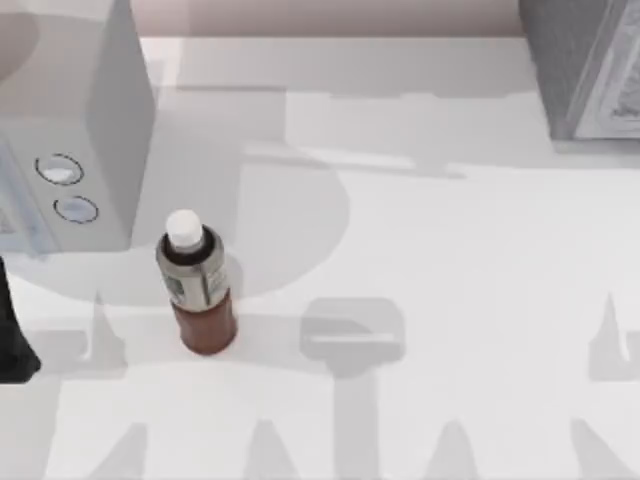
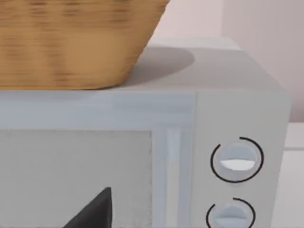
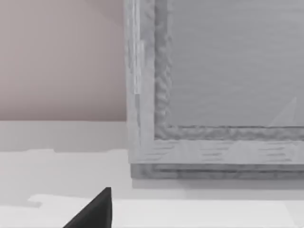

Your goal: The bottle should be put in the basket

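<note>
White tabletop (image 1: 430,250) spans the top view, crossed by grey shadows. Pale grey microwave (image 1: 70,130) sits at the tabletop's far left corner, two round knobs (image 1: 58,170) on its front, one above the other; left wrist view faces that front (image 2: 142,156) close up, knobs (image 2: 236,159) beside the door panel. Woven tan basket (image 2: 71,42) rests on the microwave's top, near its front edge. Grey box-like cabinet (image 1: 585,70) stands at the far right corner; right wrist view looks at its framed front (image 3: 213,85) with the table's surface (image 3: 61,171) below and a pinkish wall behind. Bottle (image 1: 196,285) stands upright on the tabletop's left half, just in front of the microwave's right side and apart from it, toward the near edge: white cap, dark neck band, grey label, reddish-brown lower body. It is on the table, not in the basket, nothing touching it. Left arm: a dark piece (image 1: 12,330) at the tabletop's left edge, beside the bottle but well apart. A dark finger tip (image 2: 95,211) pokes into the left wrist view, another dark finger tip (image 3: 95,211) into the right wrist view. Cannot tell whether either gripper's jaws are wide or narrow. Neither one holds the bottle.
</note>
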Controlling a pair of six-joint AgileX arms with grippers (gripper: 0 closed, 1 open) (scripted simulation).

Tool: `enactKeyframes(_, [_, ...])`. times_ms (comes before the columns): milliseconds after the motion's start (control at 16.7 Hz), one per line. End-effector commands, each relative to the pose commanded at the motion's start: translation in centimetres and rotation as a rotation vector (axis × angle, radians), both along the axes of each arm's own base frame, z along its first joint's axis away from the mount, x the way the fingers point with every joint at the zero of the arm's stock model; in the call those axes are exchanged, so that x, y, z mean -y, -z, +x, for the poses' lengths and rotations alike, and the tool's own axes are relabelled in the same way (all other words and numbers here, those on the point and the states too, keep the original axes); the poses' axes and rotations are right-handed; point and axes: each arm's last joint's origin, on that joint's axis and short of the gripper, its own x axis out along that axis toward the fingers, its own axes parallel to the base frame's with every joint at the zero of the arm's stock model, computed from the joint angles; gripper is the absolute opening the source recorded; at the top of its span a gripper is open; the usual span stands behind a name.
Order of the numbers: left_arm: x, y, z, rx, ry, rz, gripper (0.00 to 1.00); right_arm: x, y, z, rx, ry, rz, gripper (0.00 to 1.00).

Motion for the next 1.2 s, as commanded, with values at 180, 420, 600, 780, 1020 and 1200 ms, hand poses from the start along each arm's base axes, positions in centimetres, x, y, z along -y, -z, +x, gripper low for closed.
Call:
enactKeyframes(180, [0.0, 0.0, 0.1, 0.0, 0.007, 0.001, 1.0, 0.0, 0.0, 0.0, 0.0, 0.0, 0.0, 1.0])
enactKeyframes(420, [0.4, -0.3, 0.9, 0.002, 0.093, 0.008, 1.0, 0.0, 0.0, 0.0, 0.0, 0.0, 0.0, 1.0])
enactKeyframes(600, [0.7, -0.3, 2.3, -0.006, 0.191, 0.016, 1.0, 0.0, 0.0, 0.0, 0.0, 0.0, 0.0, 1.0])
enactKeyframes(780, [1.1, 0.4, 4.0, -0.029, 0.305, 0.023, 1.0, 0.0, 0.0, 0.0, 0.0, 0.0, 0.0, 1.0])
enactKeyframes(1020, [1.6, 2.4, 6.1, -0.07, 0.469, 0.027, 1.0, 0.0, 0.0, 0.0, 0.0, 0.0, 0.0, 1.0])
enactKeyframes(1200, [2.0, 4.3, 7.0, -0.093, 0.587, 0.029, 1.0, 0.0, 0.0, 0.0, 0.0, 0.0, 0.0, 1.0])
